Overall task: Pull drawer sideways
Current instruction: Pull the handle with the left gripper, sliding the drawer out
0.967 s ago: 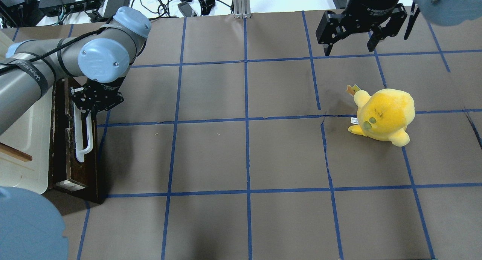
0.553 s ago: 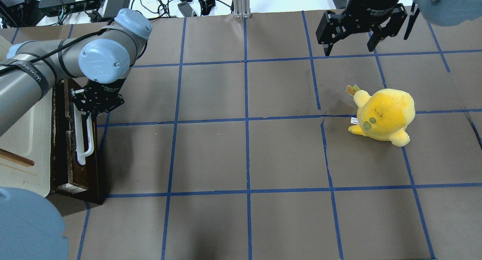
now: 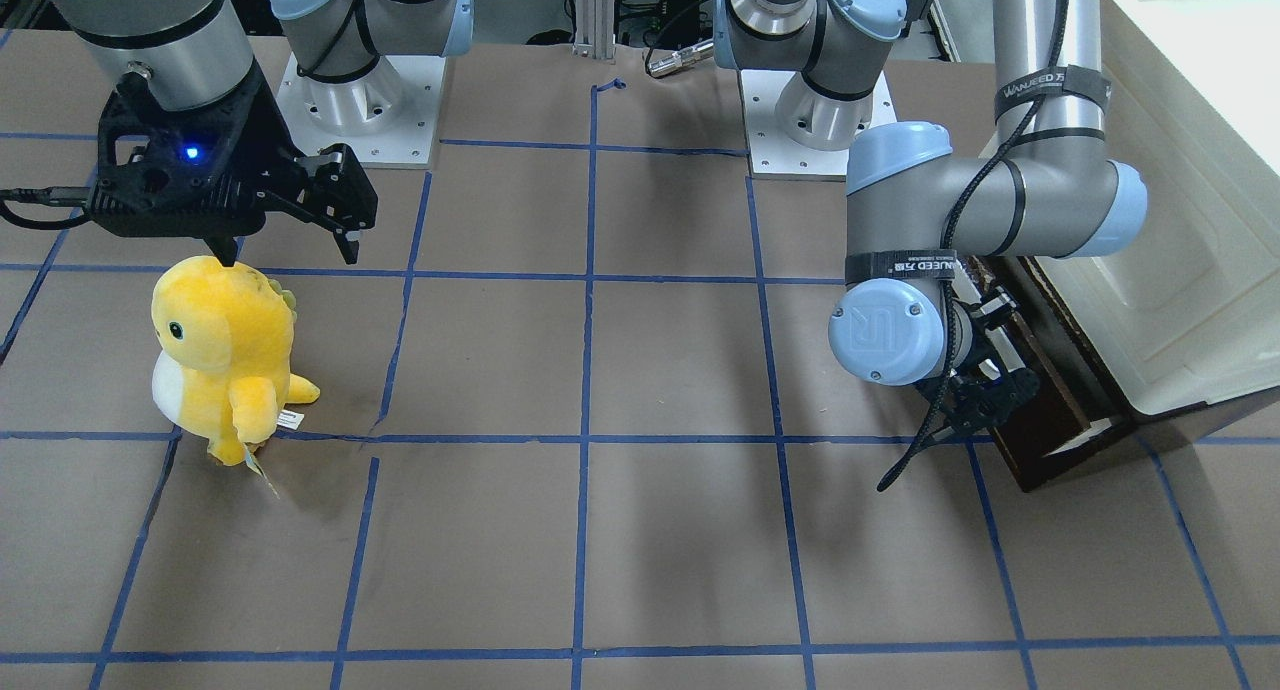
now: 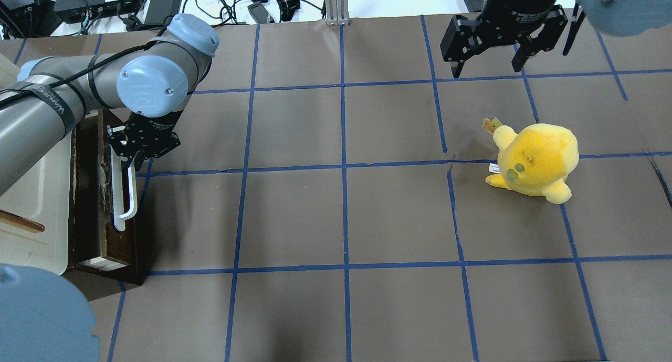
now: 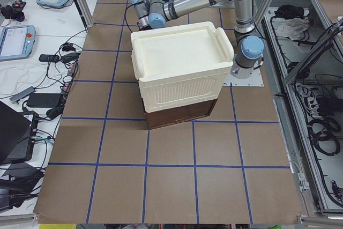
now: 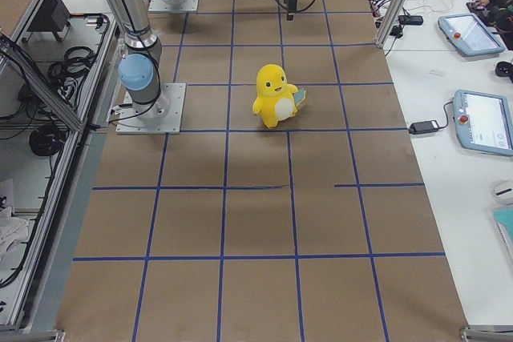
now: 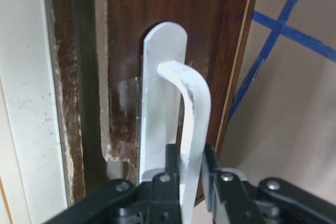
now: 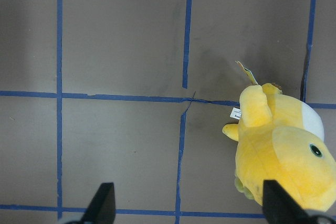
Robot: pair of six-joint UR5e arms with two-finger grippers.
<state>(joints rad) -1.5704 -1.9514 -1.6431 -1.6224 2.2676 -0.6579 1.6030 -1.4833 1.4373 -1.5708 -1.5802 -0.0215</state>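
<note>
On a brown-papered table [image 4: 294, 215] gridded with blue tape [image 4: 345, 220], the white handle [image 7: 197, 103] of the drawer [image 4: 92, 215], beneath a cream cabinet [image 4: 31, 204], is pinched by the left gripper [image 4: 127, 161], while the right gripper [image 4: 486, 71] is held spread near a yellow plush [image 4: 535, 160].

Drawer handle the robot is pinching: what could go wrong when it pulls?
The left gripper clamps the thin white handle towards one end, so it might slip off, or the drawer could twist and jam. Nothing visibly holds the cream cabinet down, so it might slide along instead.
</note>
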